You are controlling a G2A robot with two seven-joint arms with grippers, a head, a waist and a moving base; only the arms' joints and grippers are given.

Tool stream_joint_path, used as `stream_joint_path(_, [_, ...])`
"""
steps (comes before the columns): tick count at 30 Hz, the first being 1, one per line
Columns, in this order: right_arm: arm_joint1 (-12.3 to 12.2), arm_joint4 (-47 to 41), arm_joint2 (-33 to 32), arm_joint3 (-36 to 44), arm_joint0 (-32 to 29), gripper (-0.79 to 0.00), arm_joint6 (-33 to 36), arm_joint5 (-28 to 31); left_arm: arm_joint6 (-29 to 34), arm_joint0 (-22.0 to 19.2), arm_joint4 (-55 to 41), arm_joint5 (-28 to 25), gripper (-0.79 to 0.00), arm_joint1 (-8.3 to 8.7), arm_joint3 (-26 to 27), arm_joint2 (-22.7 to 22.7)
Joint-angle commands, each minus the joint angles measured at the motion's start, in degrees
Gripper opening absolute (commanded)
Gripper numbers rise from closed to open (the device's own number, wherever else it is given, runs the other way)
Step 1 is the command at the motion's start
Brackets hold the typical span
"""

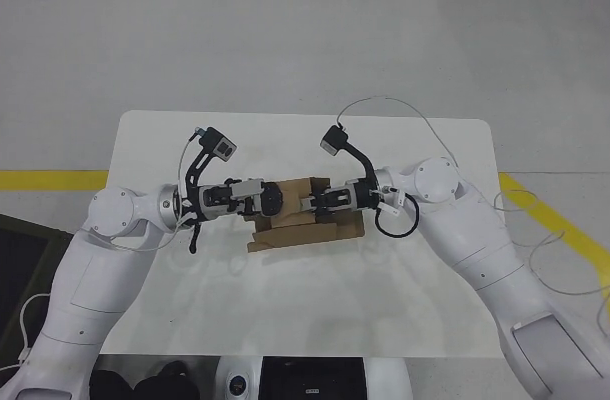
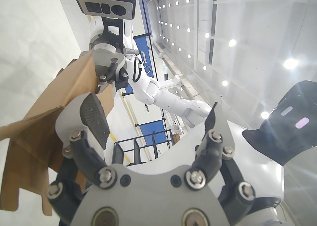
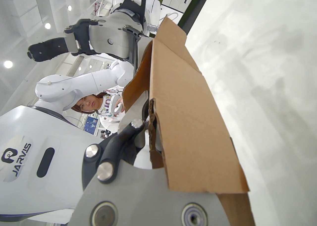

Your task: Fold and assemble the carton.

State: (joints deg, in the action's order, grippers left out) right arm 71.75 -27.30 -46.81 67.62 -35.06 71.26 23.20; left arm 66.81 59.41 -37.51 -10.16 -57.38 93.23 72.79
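The white bench [image 1: 165,300] lies under both end effectors, and the brown carton [image 1: 315,232] is held up above it right between them. It looks mostly flat with its flaps sticking out, so I think the job is only at its start. The right end effector [image 1: 315,200] is closed on one edge of the carton, while the left end effector [image 2: 153,103] is wide open with nothing between its fingers and the carton just beside one finger; the sides need standing up and the flaps folding in.
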Motion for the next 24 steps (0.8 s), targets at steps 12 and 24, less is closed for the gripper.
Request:
stream_joint_path(12, [-0.11, 0.33, -1.66, -0.57, -0.72, -0.785, -0.07, 0.04, 0.20, 0.41, -0.82, 0.01, 0.000, 0.08, 0.39, 1.43])
stream_joint_path(24, [-0.55, -0.13, -3.40, 1.71, -2.74, -0.785, 0.71, -0.54, 0.67, 1.76, 0.23, -0.48, 0.000, 0.66, -2.29, 4.92])
